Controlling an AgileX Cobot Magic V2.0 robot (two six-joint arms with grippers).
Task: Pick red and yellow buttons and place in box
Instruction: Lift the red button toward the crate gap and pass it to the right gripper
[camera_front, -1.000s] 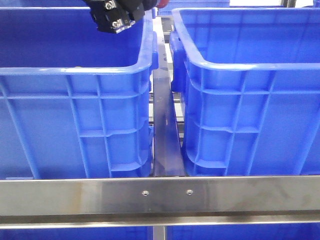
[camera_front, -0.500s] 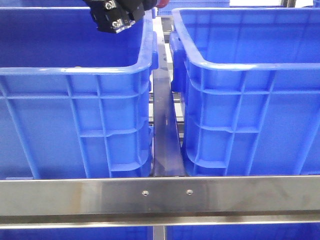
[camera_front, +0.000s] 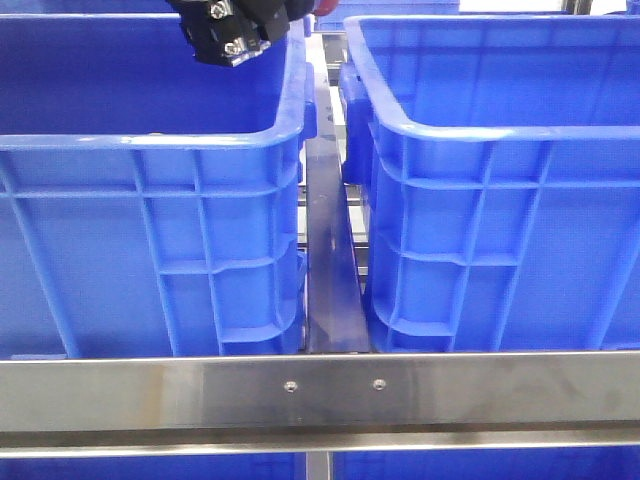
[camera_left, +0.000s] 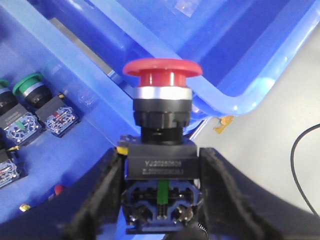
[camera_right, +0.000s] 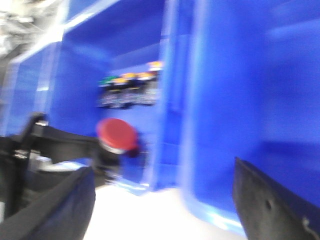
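My left gripper is clamped on the red button's black contact block; its printed label is sharp enough to read. Glossy red mushroom cap, silver collar, held above the rim between the two ribbed blue crates. Green-capped buttons lie in the crate below. My right gripper is spread wide, holding nothing; that view is motion-blurred.

left crate: showing bright blue, ribbed grid walls
right crate: same blue
red button: glowing red cap, silver collar, black base
spare button: sporting green
rail: looking plain silver
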